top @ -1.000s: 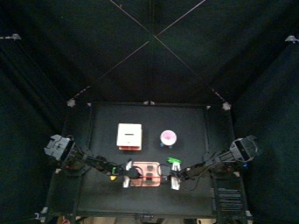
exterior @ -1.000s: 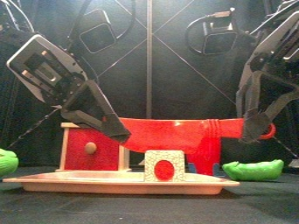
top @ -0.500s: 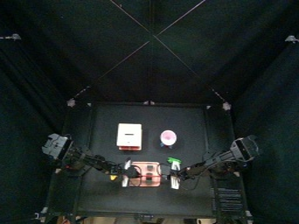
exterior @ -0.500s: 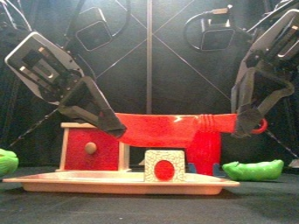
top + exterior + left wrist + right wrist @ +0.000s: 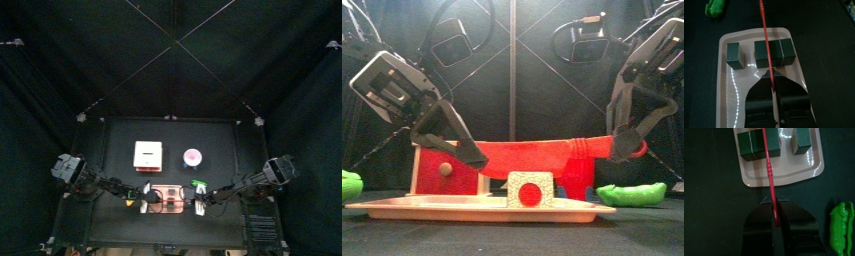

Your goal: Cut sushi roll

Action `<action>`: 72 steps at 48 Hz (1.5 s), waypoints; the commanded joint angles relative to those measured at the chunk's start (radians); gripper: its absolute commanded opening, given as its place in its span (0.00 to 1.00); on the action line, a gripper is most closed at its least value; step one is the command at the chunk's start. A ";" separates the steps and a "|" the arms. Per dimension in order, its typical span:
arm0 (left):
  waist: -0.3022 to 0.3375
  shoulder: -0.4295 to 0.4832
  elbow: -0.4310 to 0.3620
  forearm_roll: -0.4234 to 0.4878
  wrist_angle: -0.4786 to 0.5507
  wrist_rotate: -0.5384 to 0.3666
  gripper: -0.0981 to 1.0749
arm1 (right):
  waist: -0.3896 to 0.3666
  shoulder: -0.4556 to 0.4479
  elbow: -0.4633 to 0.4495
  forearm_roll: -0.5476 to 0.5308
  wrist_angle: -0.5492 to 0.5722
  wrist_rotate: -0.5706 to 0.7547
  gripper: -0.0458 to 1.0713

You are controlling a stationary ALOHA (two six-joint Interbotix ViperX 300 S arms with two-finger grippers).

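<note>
Gripping the red knife (image 5: 536,155) at opposite ends, left pincer (image 5: 472,157) and right pincer (image 5: 623,150) are clamped shut; the blade has dropped since a moment ago, nearing the sushi roll (image 5: 529,189) on the tray (image 5: 422,207) at the desk's 6 o'clock; cutting appears imminent.

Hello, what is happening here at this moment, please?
Two robot arms hold a red knife level between them above a pink tray. The left gripper is shut on the blade's tip end, the right gripper on the handle end. On the tray lie sushi pieces, one already apart from the others. Green toys lie beside the tray.
</note>
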 commanded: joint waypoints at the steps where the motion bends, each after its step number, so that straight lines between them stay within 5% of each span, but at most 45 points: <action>1: -0.006 0.000 0.003 0.003 0.005 0.002 0.27 | -0.003 -0.006 -0.002 0.009 0.012 0.003 0.34; 30: -0.005 0.109 -0.009 -0.037 0.015 -0.002 0.27 | -0.005 0.098 -0.002 0.052 -0.044 0.003 0.34; 72: 0.032 0.049 -0.006 -0.018 0.015 0.005 0.27 | -0.037 0.063 -0.005 0.041 -0.032 0.002 0.34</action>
